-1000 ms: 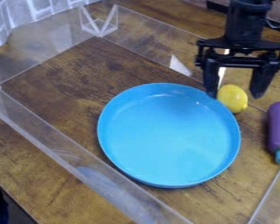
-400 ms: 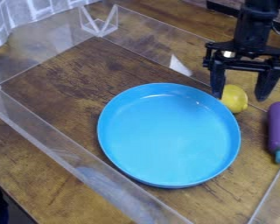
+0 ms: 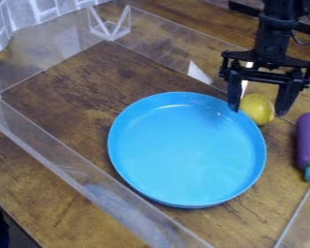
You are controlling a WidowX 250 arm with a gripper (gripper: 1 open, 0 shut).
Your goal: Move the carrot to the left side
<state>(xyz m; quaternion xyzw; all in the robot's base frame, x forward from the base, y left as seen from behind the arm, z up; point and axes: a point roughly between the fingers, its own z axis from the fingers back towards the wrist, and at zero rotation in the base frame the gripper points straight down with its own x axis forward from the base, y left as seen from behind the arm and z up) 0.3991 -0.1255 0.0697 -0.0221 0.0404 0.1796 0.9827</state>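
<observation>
We are seeing an open gripper (image 3: 259, 105) over a yellow thing (image 3: 258, 109) beside the blue plate (image 3: 186, 150), the carrot's direction and long axis unclear

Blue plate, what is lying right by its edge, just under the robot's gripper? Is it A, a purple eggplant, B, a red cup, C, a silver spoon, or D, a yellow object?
D: the yellow object sits at the edge of the blue plate, just below the gripper, while the purple eggplant lies farther off to the side.
</observation>
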